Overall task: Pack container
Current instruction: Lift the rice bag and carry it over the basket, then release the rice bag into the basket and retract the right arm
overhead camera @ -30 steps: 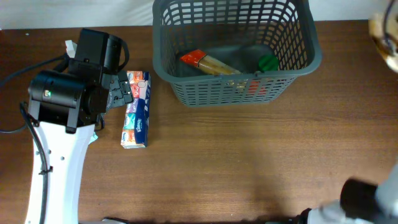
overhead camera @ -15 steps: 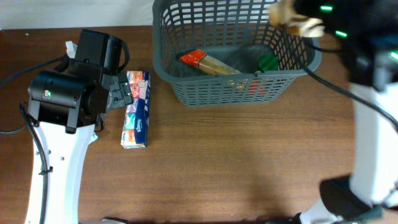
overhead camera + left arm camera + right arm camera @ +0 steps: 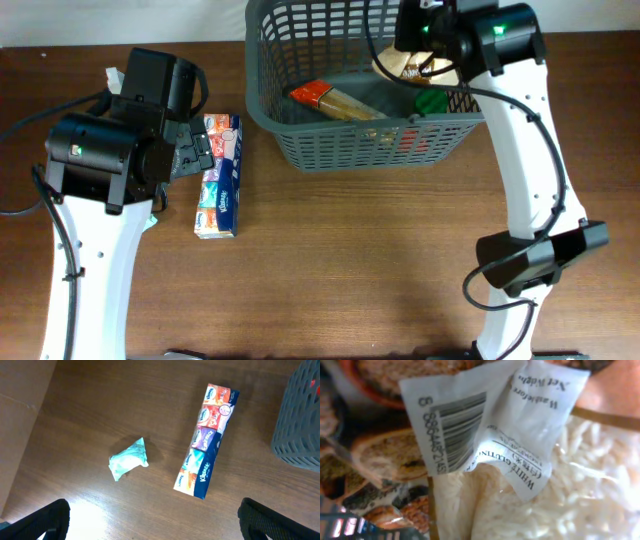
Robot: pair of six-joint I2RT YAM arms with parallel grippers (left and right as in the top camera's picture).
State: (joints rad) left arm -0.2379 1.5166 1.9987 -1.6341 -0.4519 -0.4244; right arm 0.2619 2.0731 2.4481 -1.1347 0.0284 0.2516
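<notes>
The container (image 3: 262,115) is a large dark grey slotted basket at the back of the table. My right gripper (image 3: 418,48) is over its right half, shut on a clear bag of white rice (image 3: 402,67). That bag (image 3: 600,475) with its white barcode label fills the right wrist view and hides the fingers there. A bit of basket wall (image 3: 350,527) shows at the lower left of that view. My left gripper (image 3: 195,152) is open and empty (image 3: 155,527) above the table, left of the basket.
A long pack of tissue packets (image 3: 219,175) lies left of the basket, also in the left wrist view (image 3: 206,442). A crumpled teal wrapper (image 3: 128,458) lies beside it. In the basket lie an orange-ended packet (image 3: 335,98) and a green item (image 3: 431,101).
My right arm has swung in from the right edge with the rice bag, to above the basket's right half. The left arm has not moved.
</notes>
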